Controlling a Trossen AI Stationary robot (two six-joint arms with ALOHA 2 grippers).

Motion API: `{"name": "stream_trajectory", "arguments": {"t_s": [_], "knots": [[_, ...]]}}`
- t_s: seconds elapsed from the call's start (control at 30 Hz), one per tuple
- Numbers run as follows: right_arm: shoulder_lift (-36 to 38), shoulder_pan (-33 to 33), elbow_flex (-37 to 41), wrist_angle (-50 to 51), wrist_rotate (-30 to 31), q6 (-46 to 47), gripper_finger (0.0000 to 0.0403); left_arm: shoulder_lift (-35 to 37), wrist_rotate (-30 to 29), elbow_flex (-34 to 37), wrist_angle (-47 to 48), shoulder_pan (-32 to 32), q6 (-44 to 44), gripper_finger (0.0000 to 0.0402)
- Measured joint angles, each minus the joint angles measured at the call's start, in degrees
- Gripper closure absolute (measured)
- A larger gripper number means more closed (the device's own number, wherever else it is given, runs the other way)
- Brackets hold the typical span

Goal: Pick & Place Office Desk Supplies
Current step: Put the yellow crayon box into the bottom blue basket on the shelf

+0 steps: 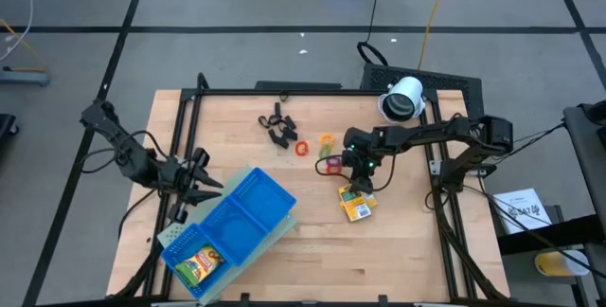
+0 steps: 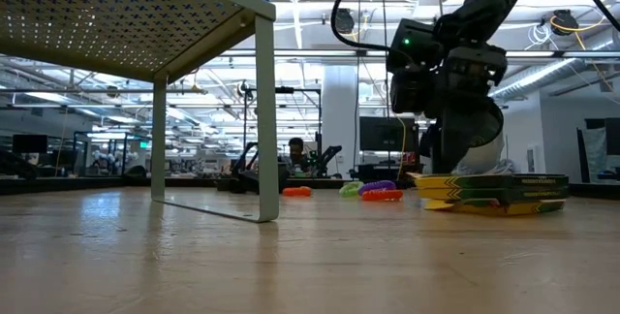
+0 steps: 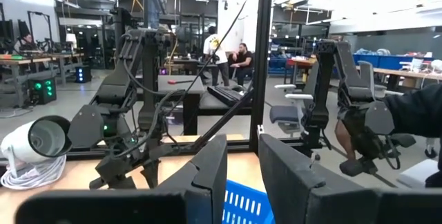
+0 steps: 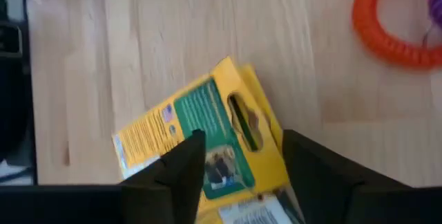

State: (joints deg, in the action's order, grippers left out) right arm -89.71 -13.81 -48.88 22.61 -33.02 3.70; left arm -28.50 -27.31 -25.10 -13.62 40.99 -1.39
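A yellow printed pack (image 1: 357, 205) lies on top of another on the table right of the middle. My right gripper (image 1: 360, 184) hangs over it pointing down, open, with its fingers (image 4: 190, 158) on either side of the pack's hang-hole end (image 4: 242, 124). Another yellow pack (image 1: 199, 265) lies in the blue tray's (image 1: 248, 205) near-left compartment. Black clip pieces (image 1: 277, 125) and red (image 1: 302, 147), orange (image 1: 327, 140) and purple rings (image 1: 331, 163) lie on the table beyond. My left gripper (image 1: 210, 180) waits level over the tray's far-left corner, open by a narrow gap. My right gripper comes at the pack from above with one finger on each side of its hang-hole end (image 4: 242, 124). I cannot tell whether the fingers touch it. The pack (image 2: 494, 193) lies on top of another yellow pack.
A white cylindrical device (image 1: 402, 99) stands at the far right of the table, close behind my right arm. In the low view the tray's perforated underside (image 2: 116, 23) stands high on a thin leg (image 2: 266, 110). Bare wood lies along the near edge, right of the tray.
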Motion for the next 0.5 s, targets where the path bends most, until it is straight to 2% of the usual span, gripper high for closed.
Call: {"name": "stream_trajectory", "arguments": {"t_s": [0.17,0.3,0.37,0.5], "knots": [[0.00,0.05,0.00,0.41,5.40,-1.18,0.0272,0.01,-0.02,0.00,0.06,0.00,0.04,0.0311],[0.00,0.03,0.00,0.85,8.70,-1.61,0.0283,0.01,-0.02,0.00,0.08,0.00,0.15,0.0311],[0.00,0.03,0.00,1.96,8.48,-1.58,0.0283,0.01,-0.02,0.00,0.05,0.00,0.17,0.0311],[0.00,0.03,0.00,5.30,3.75,-1.40,0.0277,0.01,-0.02,0.00,0.08,0.00,0.15,0.0311]]}}
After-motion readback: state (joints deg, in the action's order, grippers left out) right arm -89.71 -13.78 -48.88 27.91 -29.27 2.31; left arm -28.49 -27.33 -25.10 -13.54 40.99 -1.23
